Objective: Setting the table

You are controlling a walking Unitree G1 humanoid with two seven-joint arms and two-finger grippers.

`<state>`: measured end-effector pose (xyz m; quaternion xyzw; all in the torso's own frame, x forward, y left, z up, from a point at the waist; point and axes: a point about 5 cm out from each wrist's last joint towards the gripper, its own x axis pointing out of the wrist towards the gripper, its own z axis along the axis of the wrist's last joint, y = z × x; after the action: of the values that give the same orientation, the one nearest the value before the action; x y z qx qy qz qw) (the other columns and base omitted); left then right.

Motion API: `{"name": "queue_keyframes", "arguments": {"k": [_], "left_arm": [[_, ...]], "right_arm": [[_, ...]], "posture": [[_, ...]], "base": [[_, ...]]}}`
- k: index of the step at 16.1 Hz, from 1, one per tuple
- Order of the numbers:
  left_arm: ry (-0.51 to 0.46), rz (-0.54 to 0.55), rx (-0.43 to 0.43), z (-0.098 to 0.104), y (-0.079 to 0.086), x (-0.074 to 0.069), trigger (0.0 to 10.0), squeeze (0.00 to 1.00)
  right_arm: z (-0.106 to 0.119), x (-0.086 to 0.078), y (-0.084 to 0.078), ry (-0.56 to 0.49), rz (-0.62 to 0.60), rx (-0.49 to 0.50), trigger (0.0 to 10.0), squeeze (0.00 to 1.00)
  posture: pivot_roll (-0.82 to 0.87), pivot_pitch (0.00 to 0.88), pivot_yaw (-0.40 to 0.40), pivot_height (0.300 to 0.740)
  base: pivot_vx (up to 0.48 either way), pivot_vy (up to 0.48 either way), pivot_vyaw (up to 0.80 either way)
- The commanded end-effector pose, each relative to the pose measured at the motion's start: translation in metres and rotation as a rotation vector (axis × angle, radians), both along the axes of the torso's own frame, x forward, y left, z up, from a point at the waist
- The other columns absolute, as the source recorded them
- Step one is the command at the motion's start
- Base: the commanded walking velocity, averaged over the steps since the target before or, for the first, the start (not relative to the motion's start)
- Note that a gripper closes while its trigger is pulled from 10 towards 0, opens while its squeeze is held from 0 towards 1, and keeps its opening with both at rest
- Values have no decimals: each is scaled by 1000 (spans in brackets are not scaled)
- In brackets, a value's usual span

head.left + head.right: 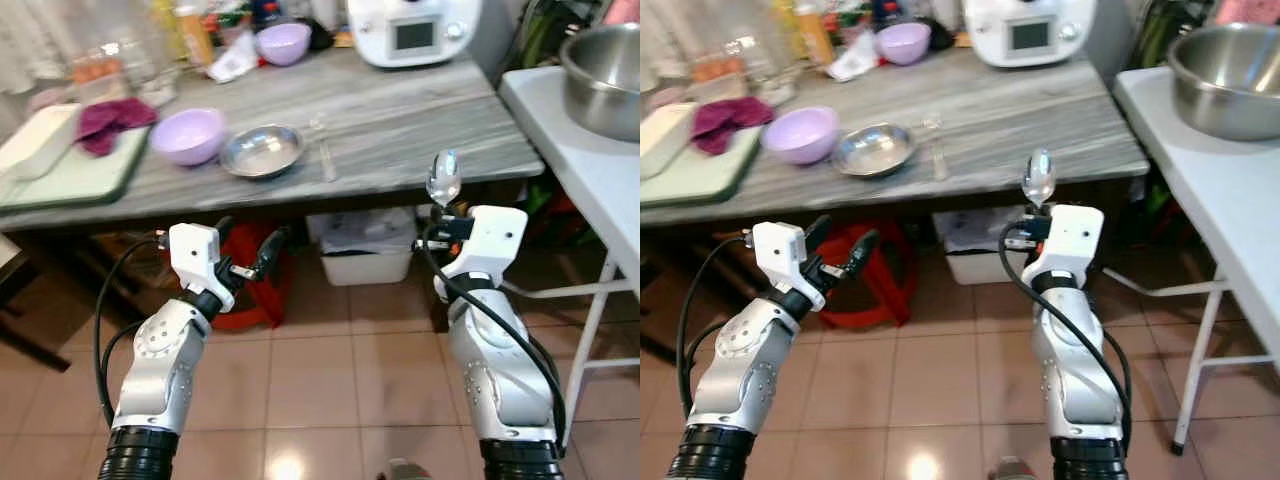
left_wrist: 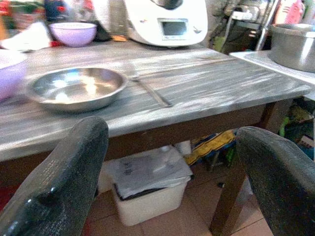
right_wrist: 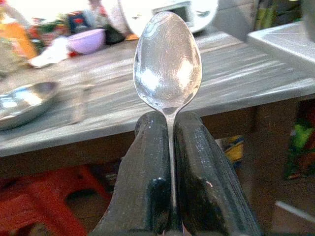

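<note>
Tabletop (image 1: 400,120) of grey streaked wood fills the upper part of my head view, and I take it as my landmark. Off its right end I see a white side table (image 1: 590,170) carrying a large steel mixing bowl (image 1: 605,75). At the back of the tabletop stands a white kitchen machine with a small screen (image 1: 412,28). On its left end lies a pale green cutting board (image 1: 75,170) with a crumpled magenta cloth (image 1: 108,122) and a white rectangular dish (image 1: 35,140) on it. Just right of the board sits a lilac plastic bowl (image 1: 188,135), and beside that, near the front edge, a shallow round steel dish (image 1: 262,150). A second lilac bowl (image 1: 283,42) sits further back. Right of the steel dish a steel fork lies on the wood. Beneath the tabletop I see a white plastic bin (image 1: 365,250) and a red plastic stool (image 1: 250,275) on the tiled floor (image 1: 320,380).

My left pincer (image 1: 252,262) hangs in front of the tabletop's front edge, higher than it, fingers (image 2: 64,182) spread wide apart and holding nothing. My right pincer (image 3: 170,147) is raised before the right part of that edge, fingers pressed together on the handle of a shiny steel spoon (image 3: 167,61), which points level forward with its bowl foremost, higher than the tabletop edge.
</note>
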<state>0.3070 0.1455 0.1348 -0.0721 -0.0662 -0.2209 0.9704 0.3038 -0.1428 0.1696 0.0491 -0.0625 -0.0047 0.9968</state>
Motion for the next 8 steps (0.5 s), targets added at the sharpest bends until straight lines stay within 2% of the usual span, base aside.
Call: {"name": "queue_keyframes", "arguments": {"k": [1, 8], "left_arm": [[-4, -2, 7, 1, 0, -2, 10000, 0], [3, -12, -2, -1, -6, -4, 10000, 0]], "right_arm": [[2, 0, -2, -6, -5, -2, 10000, 0], [3, 0, -4, -8, -10, -6, 10000, 0]], "posture": [[-164, 121, 114, 740], [-167, 121, 114, 740]], "base": [[480, 0, 0], [480, 0, 0]]}}
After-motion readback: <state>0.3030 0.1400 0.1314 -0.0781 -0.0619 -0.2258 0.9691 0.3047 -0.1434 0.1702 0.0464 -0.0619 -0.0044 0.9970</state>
